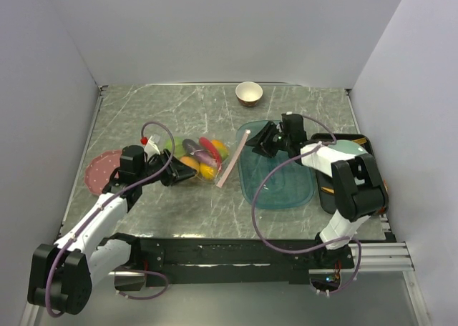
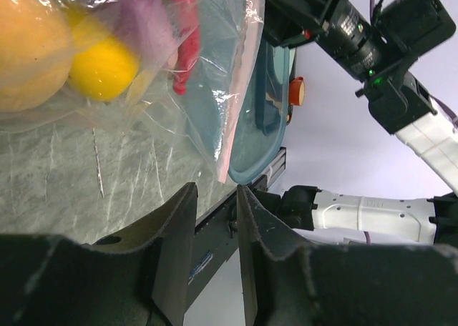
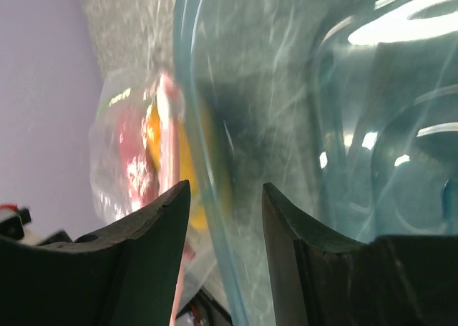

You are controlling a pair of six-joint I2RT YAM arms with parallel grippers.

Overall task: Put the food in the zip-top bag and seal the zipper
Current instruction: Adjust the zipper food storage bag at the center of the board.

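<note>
On the table (image 1: 179, 104), the zip-top bag (image 1: 204, 158) lies between left fingers (image 2: 175, 254) and right fingers (image 3: 154, 254), both parted.

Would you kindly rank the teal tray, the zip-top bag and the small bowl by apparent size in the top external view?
1. teal tray, largest
2. zip-top bag, somewhat smaller, though it lies crumpled
3. small bowl, clearly smallest

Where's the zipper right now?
In the top view, the pink zipper lies mid-table, running near to far between the food on its left and the teal tray on its right.
</note>
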